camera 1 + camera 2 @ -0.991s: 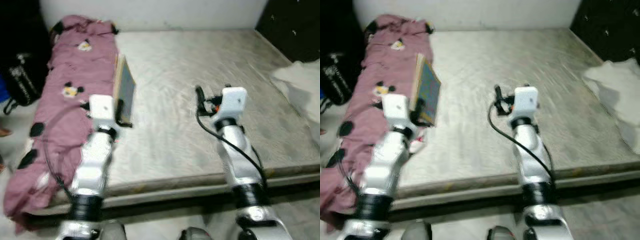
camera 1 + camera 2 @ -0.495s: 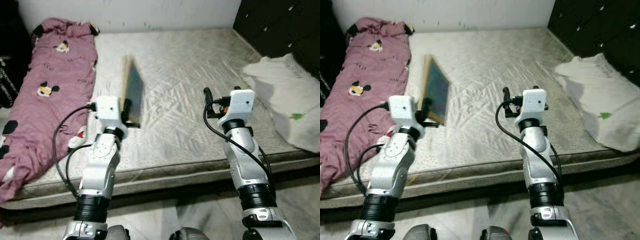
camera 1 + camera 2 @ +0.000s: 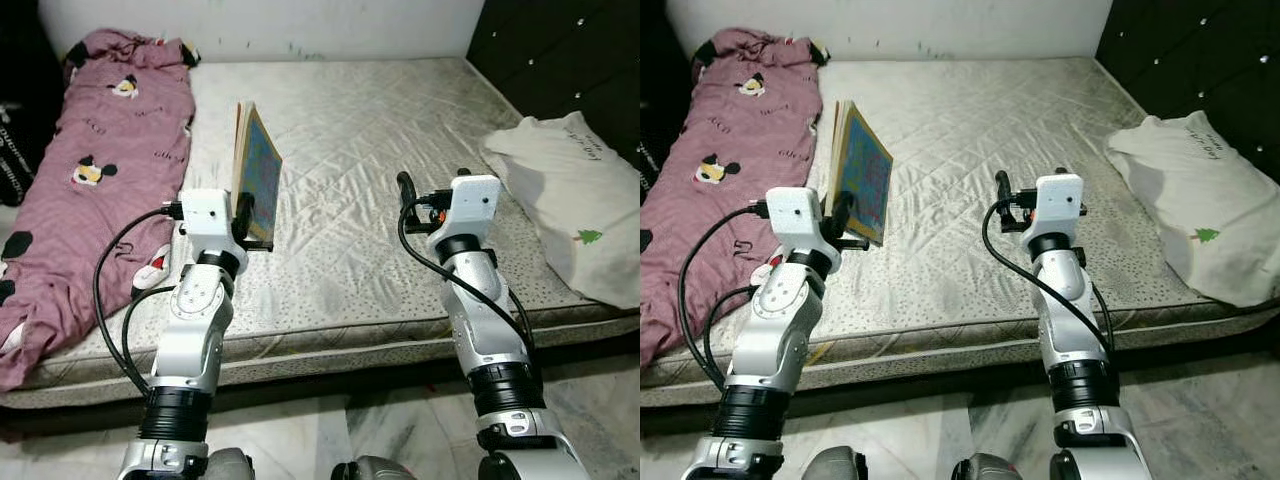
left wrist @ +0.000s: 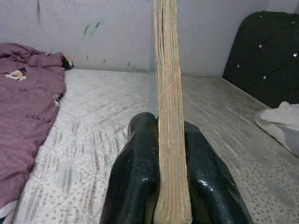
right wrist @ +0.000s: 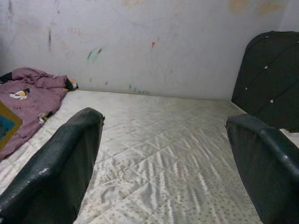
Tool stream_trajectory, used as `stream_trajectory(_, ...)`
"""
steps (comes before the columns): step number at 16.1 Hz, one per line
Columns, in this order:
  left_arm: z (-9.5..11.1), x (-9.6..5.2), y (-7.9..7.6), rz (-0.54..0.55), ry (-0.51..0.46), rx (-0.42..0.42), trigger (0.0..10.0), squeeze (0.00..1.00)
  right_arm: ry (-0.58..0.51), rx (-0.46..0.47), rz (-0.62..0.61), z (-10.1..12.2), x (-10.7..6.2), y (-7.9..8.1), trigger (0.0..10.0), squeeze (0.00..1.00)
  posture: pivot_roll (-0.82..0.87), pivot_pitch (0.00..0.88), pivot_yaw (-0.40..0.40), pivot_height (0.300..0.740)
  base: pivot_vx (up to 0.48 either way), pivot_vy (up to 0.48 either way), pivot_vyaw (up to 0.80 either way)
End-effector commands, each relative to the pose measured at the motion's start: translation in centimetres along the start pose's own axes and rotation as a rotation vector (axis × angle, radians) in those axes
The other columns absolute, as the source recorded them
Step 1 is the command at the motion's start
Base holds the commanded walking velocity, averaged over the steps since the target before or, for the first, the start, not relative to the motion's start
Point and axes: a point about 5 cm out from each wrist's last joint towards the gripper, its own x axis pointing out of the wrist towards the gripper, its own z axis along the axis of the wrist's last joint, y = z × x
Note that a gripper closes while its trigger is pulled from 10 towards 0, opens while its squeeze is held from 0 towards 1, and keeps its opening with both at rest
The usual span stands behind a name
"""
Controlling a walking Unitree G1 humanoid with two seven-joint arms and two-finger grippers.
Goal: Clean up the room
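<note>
Thin blue-covered book with tan page edges (image 3: 256,172) stands upright on edge above the grey quilted mattress (image 3: 400,120), clamped at its lower end by the left hand (image 4: 170,186) (fingers pressed against both covers). Right hand (image 5: 163,158) hovers over the mattress, fingers apart. Maroon cartoon-print blanket (image 3: 90,150) lies left; white pillow (image 3: 570,205) right.

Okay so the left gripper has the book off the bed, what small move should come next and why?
Probably carry the book away from the mattress toward wherever books are kept. The left gripper is clamped on its lower edge and holds it upright above the bed, so nothing is left to grasp; the right gripper is open and free.
</note>
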Motion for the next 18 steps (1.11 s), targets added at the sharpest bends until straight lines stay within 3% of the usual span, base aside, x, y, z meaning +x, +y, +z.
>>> stream_trajectory(1,1.52,0.64,-0.48,-0.028,-0.07,-0.006,10.0,0.0,-0.015,0.005,0.002,0.38,0.38,0.04,10.0,0.0,-0.02,0.0,-0.032,0.74,0.307,0.0,-0.52)
stream_trajectory(5,1.44,0.66,-0.46,-0.023,-0.063,-0.007,10.0,0.0,-0.015,0.001,-0.002,0.34,0.31,-0.13,10.0,0.0,-0.02,0.0,-0.032,0.74,0.295,0.0,-0.11)
stream_trajectory(7,1.28,0.76,-0.38,-0.008,-0.055,-0.007,10.0,0.0,-0.022,-0.036,0.024,0.42,0.28,-0.01,10.0,0.0,-0.02,0.0,-0.031,0.74,0.0,0.0,0.0)
stream_trajectory(10,1.39,0.8,-0.4,-0.004,-0.06,-0.002,10.0,0.0,-0.024,-0.027,0.016,0.45,0.3,0.02,10.0,0.0,-0.02,0.0,-0.026,0.74,0.0,0.0,0.79)
stream_trajectory(18,1.44,0.87,-0.7,-0.02,-0.069,0.003,10.0,0.0,-0.023,-0.023,0.01,0.25,0.2,0.06,10.0,0.0,-0.02,0.0,-0.022,0.74,0.0,-0.107,0.0)
